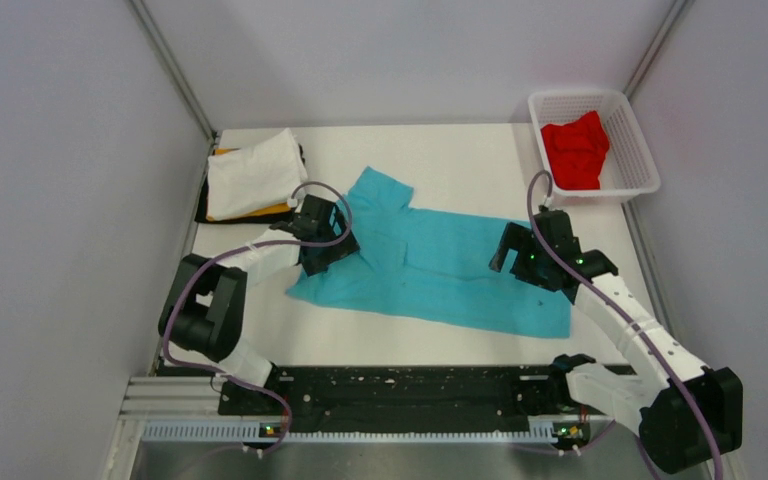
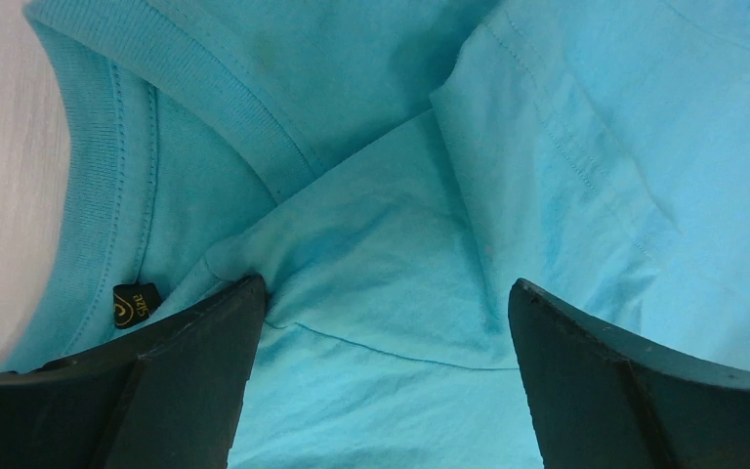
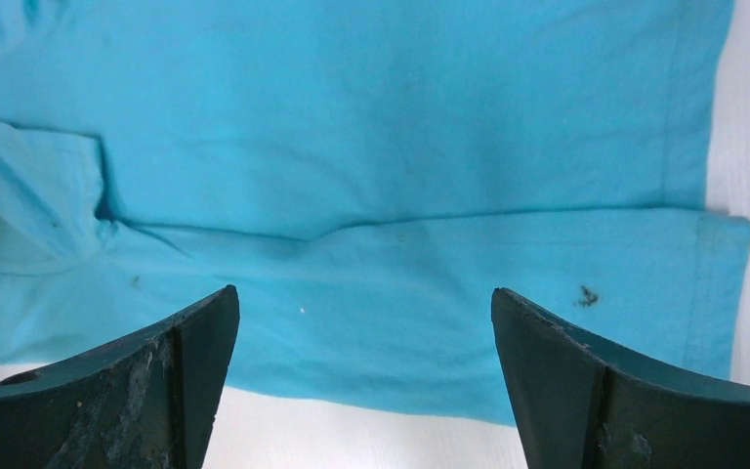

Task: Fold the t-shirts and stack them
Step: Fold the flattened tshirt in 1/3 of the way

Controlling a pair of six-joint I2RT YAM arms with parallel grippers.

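The turquoise-blue t-shirt (image 1: 440, 280) lies spread on the white table, one sleeve folded in. My left gripper (image 1: 326, 247) is open, low over its collar end; the wrist view shows the collar with its label (image 2: 129, 305) and folded cloth (image 2: 381, 293) between the fingers. My right gripper (image 1: 526, 262) is open above the shirt's hem end; its view shows the hem (image 3: 713, 283) and near edge. A white t-shirt (image 1: 255, 172) lies folded on a yellow-orange one (image 1: 275, 209) and a black one (image 1: 203, 212) at the back left. The red t-shirt (image 1: 575, 150) sits crumpled in the basket.
The white plastic mesh basket (image 1: 640, 160) stands at the back right corner. A metal frame post (image 1: 175, 70) and grey walls bound the table on the left, back and right. A black rail (image 1: 400, 395) runs along the near edge.
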